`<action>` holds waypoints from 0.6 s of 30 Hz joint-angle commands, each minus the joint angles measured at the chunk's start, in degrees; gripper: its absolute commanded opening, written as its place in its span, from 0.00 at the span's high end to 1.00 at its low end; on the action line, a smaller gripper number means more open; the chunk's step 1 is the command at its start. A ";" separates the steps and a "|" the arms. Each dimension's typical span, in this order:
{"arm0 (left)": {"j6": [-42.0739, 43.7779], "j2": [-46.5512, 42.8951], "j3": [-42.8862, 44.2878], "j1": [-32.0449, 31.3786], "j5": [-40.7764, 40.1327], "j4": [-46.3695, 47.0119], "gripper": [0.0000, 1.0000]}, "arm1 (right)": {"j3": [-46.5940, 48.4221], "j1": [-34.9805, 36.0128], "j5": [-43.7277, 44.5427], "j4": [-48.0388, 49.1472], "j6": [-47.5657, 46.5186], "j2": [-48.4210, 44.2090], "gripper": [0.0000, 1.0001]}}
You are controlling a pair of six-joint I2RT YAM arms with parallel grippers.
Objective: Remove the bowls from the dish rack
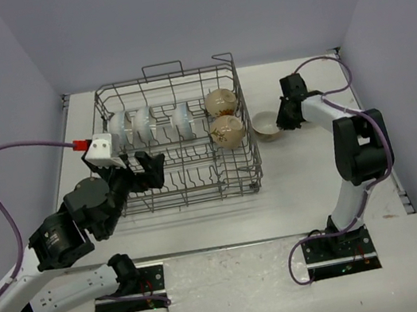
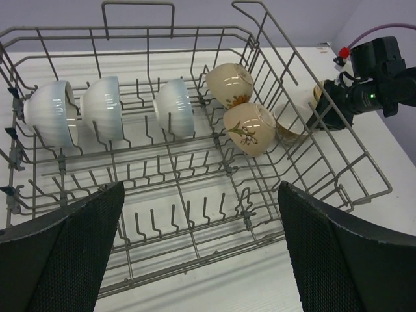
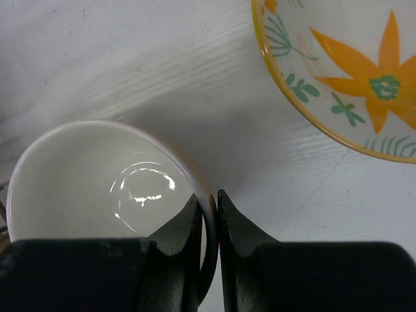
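Observation:
The grey wire dish rack [image 1: 186,188] stands mid-table. Three white bowls [image 1: 119,130] [image 1: 145,124] [image 1: 184,120] stand on edge in its back row. Two tan floral bowls [image 1: 220,102] [image 1: 227,131] lean at its right end. Just right of the rack, a tan bowl with a cream inside [image 1: 266,125] rests upright on the table. My right gripper [image 3: 209,198] is shut on its rim, one finger inside and one outside. A yellow-floral bowl [image 3: 344,71] sits close beside it. My left gripper [image 2: 200,214] hangs open over the rack's front left rows, holding nothing.
The rack's high wire wall [image 2: 305,130] and loop handle [image 1: 162,69] stand between the racked bowls and the right arm [image 1: 356,142]. Purple walls close in the table on three sides. The table's near edge [image 1: 232,246] runs in front of the rack.

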 commanded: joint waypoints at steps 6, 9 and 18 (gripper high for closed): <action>-2.22 0.75 0.79 0.06 -1.59 -0.13 0.00 | 1.31 0.11 4.43 -0.85 1.88 -3.69 0.86; -2.75 1.89 0.70 0.06 -2.29 -0.22 0.00 | -0.18 0.11 6.01 -0.51 1.53 -5.18 0.83; -3.10 12.77 1.22 2.86 -1.53 4.78 0.00 | -1.85 0.11 4.79 -0.95 1.97 -8.78 0.45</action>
